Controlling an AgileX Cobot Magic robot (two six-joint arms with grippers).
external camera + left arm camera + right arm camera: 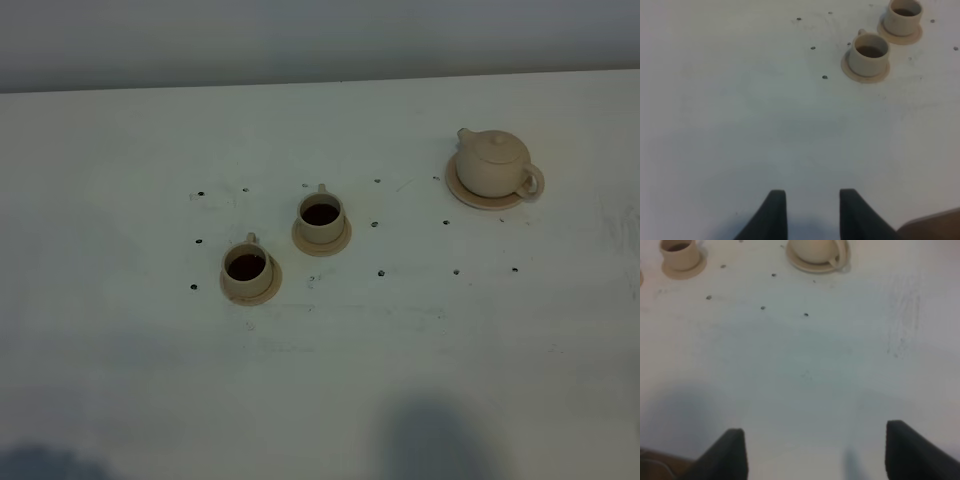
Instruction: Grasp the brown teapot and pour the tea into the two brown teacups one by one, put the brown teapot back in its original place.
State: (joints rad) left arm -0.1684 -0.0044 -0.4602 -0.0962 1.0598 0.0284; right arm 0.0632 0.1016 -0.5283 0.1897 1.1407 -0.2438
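Observation:
The brown teapot point(492, 162) stands upright on its round coaster point(470, 193) at the back right, handle to the right. It also shows in the right wrist view point(815, 249). The two brown teacups point(321, 218) point(246, 271) sit on saucers near the middle, each holding dark liquid. They also show in the left wrist view point(869, 54) point(903, 15). My left gripper point(812, 212) is empty, jaws a little apart, well short of the cups. My right gripper point(815, 452) is wide open and empty, well short of the teapot. Neither gripper shows in the exterior high view.
Small dark dots point(380, 271) mark the white table point(150, 380) around the cups and teapot. The table's far edge meets a grey wall point(300, 40). A brown edge point(935, 227) shows beside the left gripper.

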